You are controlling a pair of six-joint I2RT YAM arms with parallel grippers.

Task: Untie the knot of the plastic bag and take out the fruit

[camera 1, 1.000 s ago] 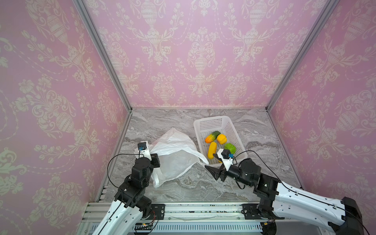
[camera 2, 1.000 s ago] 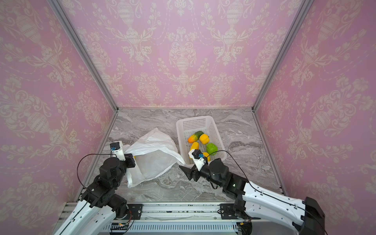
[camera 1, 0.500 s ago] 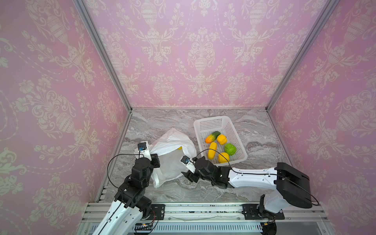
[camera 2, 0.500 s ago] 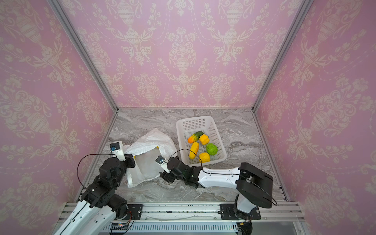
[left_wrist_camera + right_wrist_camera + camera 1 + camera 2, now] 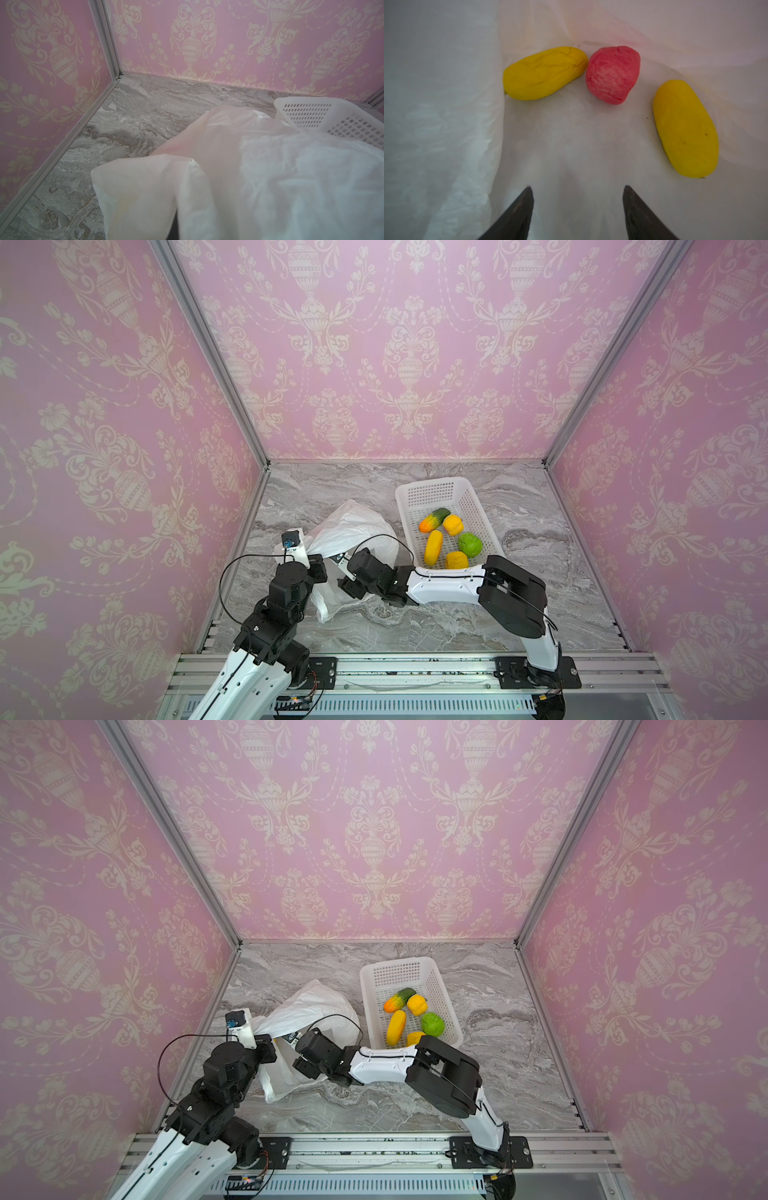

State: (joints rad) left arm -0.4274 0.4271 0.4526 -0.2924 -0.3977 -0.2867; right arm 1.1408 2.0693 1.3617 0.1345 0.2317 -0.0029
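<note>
The white plastic bag (image 5: pixel 353 531) lies left of the basket, its mouth held up and open. My left gripper (image 5: pixel 316 569) is shut on the bag's near edge; in the left wrist view the bag (image 5: pixel 249 166) covers its jaws. My right gripper (image 5: pixel 577 189) is inside the bag, open and empty, with its body and black fingers also showing at the bag's mouth in both top views. Ahead of its fingertips lie three fruit: a long yellow one (image 5: pixel 544 72), a pink-red one (image 5: pixel 612 74) and another yellow one (image 5: pixel 685 128). The knot does not show.
A white perforated basket (image 5: pixel 419 493) stands right of the bag and holds several fruit, among them an orange-to-green one (image 5: pixel 434 519) and a green one (image 5: pixel 470 544). The right forearm (image 5: pixel 449 583) passes along the basket's near end. Pink walls enclose the marble table (image 5: pixel 540 614).
My right arm swung left from beside the basket into the bag's mouth, its jaws narrowing a little. The left gripper has kept its hold on the bag.
</note>
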